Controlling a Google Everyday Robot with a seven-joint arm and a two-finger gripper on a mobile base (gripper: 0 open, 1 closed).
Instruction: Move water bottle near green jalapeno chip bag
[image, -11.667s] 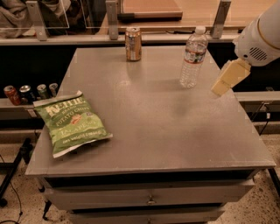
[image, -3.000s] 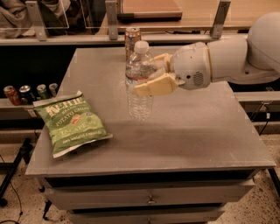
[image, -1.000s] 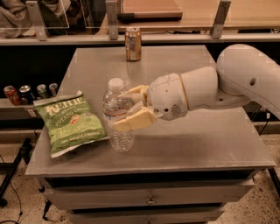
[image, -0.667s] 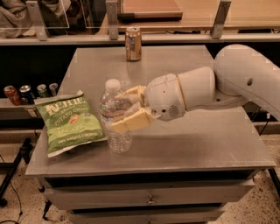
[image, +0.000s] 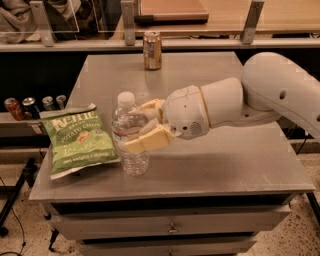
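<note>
On the grey table (image: 240, 155), left of centre, the gripper (image: 136, 126) is opening around the water bottle (image: 132, 159) beside the green jalapeno chip bag (image: 80, 140); placement looks nearly done, with release under way.

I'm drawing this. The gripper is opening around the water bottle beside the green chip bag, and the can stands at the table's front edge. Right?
Almost. The camera view shows the can at the table's back edge, not the front. The gripper is opening around the water bottle beside the green chip bag.

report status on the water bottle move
Gripper opening around water bottle, front left of table. Bottle upright, close beside green jalapeno chip bag. Nothing between them; drink can far back.
</note>
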